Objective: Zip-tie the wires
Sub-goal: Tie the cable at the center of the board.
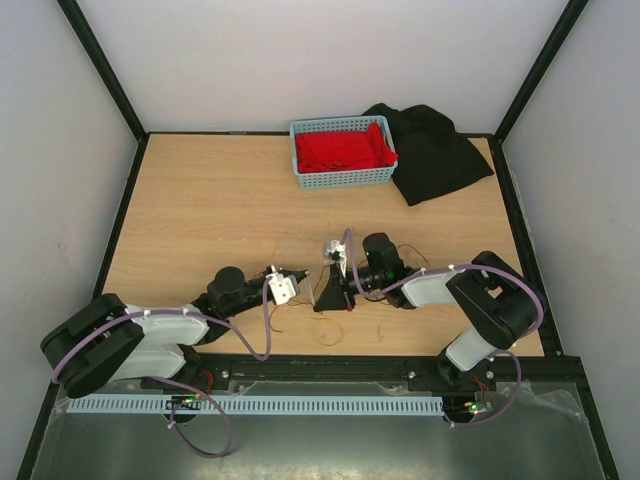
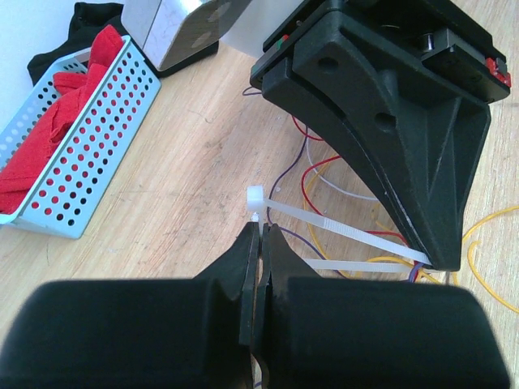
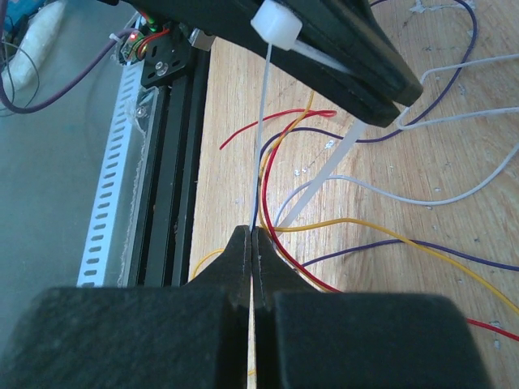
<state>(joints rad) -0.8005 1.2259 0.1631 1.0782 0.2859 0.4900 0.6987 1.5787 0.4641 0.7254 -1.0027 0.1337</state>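
Top external, left pincer (image 2: 259,231) and right pincer (image 3: 251,239) clamped on zip tie (image 2: 340,229) among wires (image 3: 365,227), basket (image 1: 345,178) beyond

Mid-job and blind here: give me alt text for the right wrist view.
The right tool, shut, pinches the zip tie, whose whitish strip rises to its head against the left tool at the top. Red, purple, yellow and white wires curl over the wooden table around it.
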